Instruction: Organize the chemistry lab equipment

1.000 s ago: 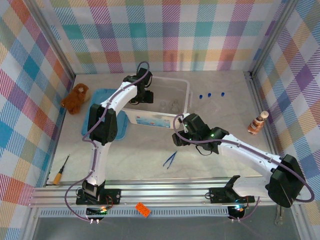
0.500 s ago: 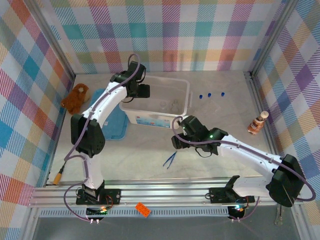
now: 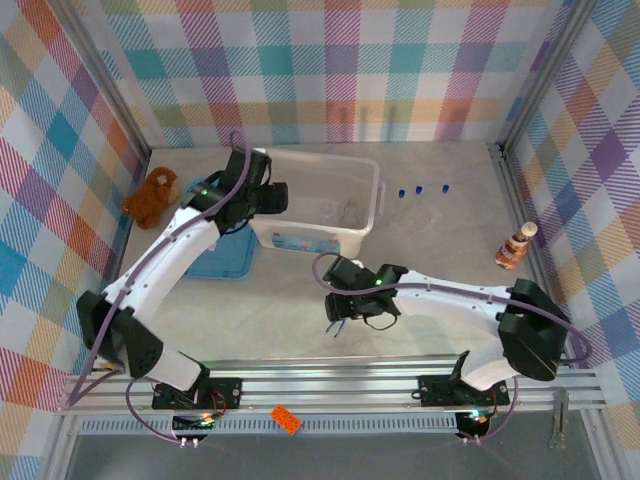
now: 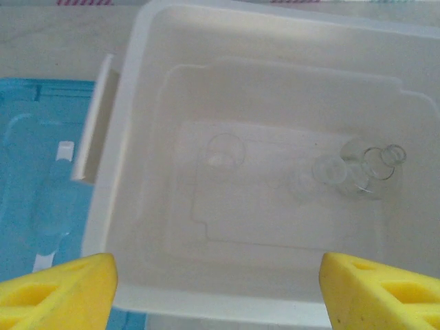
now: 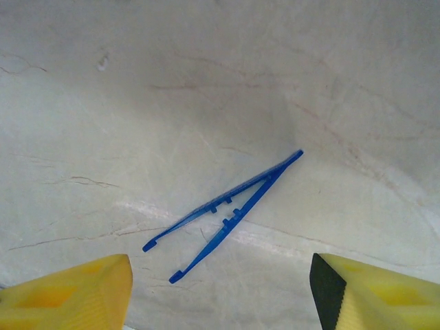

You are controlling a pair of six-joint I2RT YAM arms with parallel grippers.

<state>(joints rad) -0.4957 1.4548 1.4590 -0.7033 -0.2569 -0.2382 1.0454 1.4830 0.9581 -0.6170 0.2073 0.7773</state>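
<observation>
Slim blue tweezers (image 5: 227, 210) lie flat on the marble table, legs spread. My right gripper (image 5: 220, 289) hovers just above them, open, with nothing between its yellow fingers; in the top view it (image 3: 340, 312) sits at the table's middle front. My left gripper (image 4: 218, 289) stands open and empty over the near-left rim of the white bin (image 4: 130, 137). Clear glass flasks cluster in the bin's right part, and a round petri dish lies near its middle. Blue-capped test tubes (image 3: 419, 189) lie on the table right of the bin (image 3: 372, 215).
A blue lid (image 3: 228, 258) lies left of the bin. A brown plush toy (image 3: 150, 197) sits at the far left, and a striped bottle-like figure (image 3: 515, 245) stands at the right wall. An orange brick (image 3: 287, 418) rests on the front rail.
My left arm swung back and left, out from over the bin to its left rim. My right gripper moved left and nearer, coming over the tweezers.
</observation>
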